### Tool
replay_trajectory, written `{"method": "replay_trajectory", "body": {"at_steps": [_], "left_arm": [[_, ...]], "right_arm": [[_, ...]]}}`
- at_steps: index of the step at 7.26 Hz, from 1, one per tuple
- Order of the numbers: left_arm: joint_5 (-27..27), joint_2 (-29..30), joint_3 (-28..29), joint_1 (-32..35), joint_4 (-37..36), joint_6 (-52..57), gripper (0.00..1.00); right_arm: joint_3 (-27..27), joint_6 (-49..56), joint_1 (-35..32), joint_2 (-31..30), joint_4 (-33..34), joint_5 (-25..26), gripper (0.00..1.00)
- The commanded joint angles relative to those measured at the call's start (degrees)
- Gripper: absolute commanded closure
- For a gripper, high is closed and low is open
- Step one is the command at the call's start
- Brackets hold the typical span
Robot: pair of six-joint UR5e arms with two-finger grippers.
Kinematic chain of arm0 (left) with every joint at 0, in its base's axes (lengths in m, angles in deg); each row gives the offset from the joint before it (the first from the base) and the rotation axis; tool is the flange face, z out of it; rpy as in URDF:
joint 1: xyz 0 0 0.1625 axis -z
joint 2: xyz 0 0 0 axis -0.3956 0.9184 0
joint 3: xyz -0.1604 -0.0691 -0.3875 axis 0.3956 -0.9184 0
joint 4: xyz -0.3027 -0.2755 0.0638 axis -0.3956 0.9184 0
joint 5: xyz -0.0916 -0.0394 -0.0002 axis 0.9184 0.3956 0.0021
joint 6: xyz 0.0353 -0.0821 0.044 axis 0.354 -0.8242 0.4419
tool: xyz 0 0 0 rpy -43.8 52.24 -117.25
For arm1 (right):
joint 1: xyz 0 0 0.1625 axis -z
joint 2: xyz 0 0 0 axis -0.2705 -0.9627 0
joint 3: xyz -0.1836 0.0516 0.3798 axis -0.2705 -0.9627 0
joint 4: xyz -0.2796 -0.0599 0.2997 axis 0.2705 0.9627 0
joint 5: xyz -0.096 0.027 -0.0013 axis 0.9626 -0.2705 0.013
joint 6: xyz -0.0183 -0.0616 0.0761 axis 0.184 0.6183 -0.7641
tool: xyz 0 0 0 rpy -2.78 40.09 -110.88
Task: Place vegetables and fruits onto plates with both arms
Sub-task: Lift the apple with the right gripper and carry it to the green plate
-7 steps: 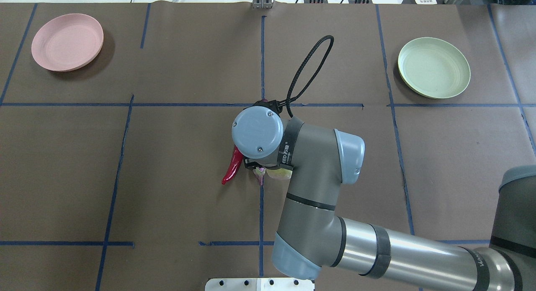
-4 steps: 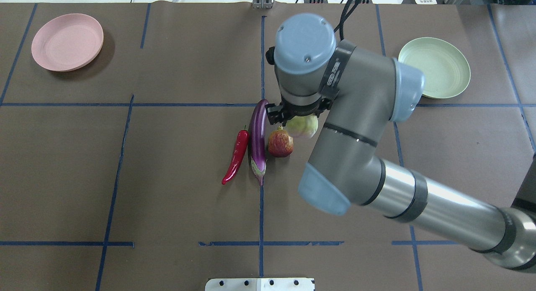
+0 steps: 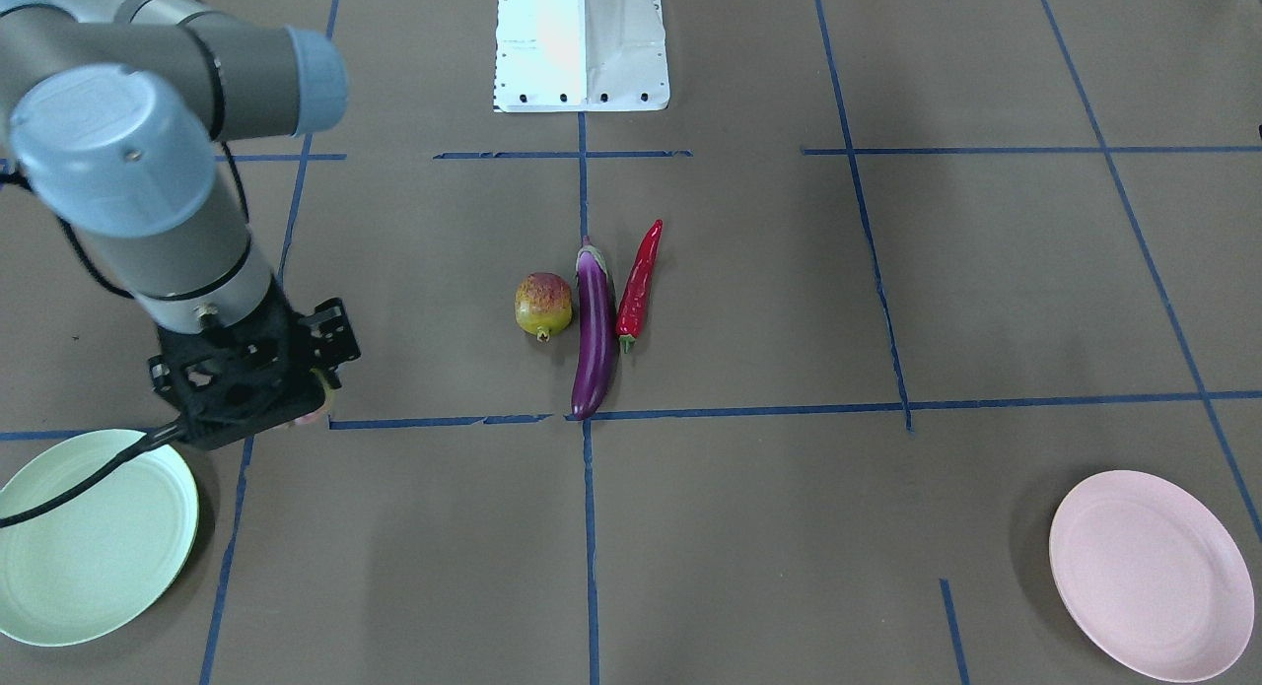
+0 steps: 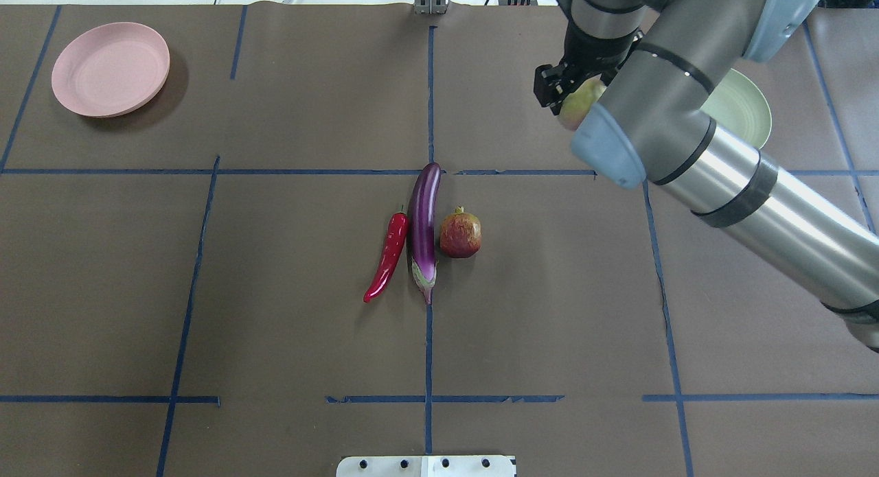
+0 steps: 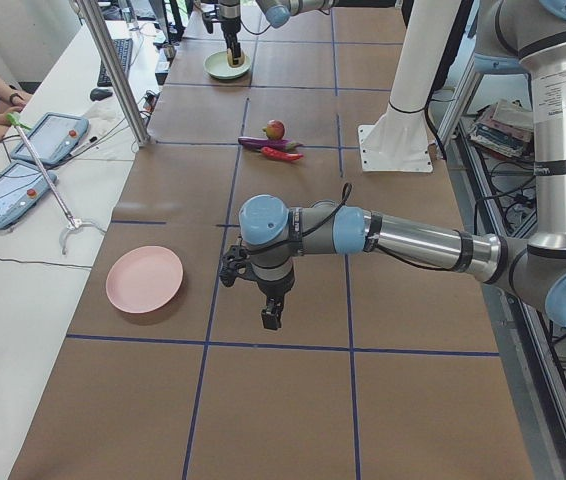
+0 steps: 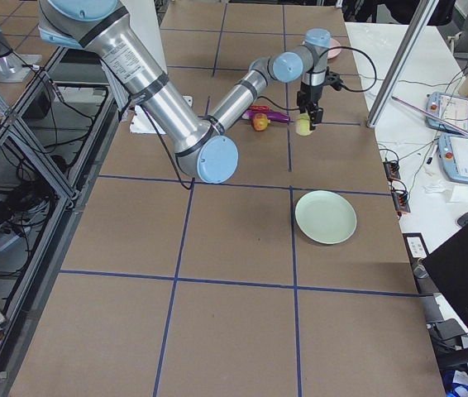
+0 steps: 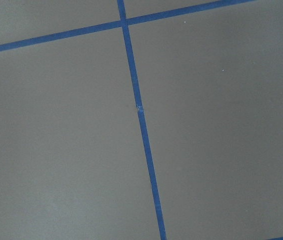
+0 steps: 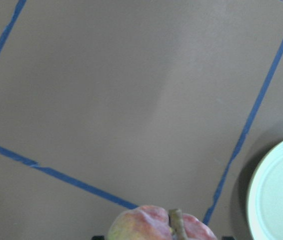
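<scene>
Upper right of the overhead view: right end effector [image 4: 570,96] grips the peach [image 4: 580,105] firmly, just short of the green plate [image 4: 752,110]. Recommended: centre above the plate, lower close, release gently.

No text, label, brand, number or sign can be read in any view.

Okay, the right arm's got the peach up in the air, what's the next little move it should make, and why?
Probably carry the peach sideways until it is over the green plate, then lower it. The right gripper is shut on the peach above the table. In the right wrist view the plate sits off to one side, not underneath, and it holds nothing.
</scene>
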Motion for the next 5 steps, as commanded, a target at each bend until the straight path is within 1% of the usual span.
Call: {"method": "replay_trajectory", "body": {"at_steps": [1,2,3,4,5], "left_arm": [[1.6,0.1,0.1,0.0,0.0,0.0,0.0],[1.8,0.1,0.1,0.0,0.0,0.0,0.0],[3.5,0.1,0.1,0.0,-0.1,-0.1,0.0],[4.1,0.1,0.1,0.0,-0.1,-0.1,0.0],[4.2,0.1,0.5,0.0,0.0,0.0,0.0]], "right_arm": [[-14.4,10.0,-6.4,-4.3,-17.3,-4.4,0.7],[-18.5,15.7,-8.7,-4.6,-18.3,-7.2,0.7],[-19.6,18.1,-10.5,-6.6,-20.3,-10.6,0.7],[-20.8,18.2,-10.7,-9.5,-23.7,-10.8,0.7],[-23.6,18.1,-10.7,-11.0,-27.7,-11.1,0.7]]}}
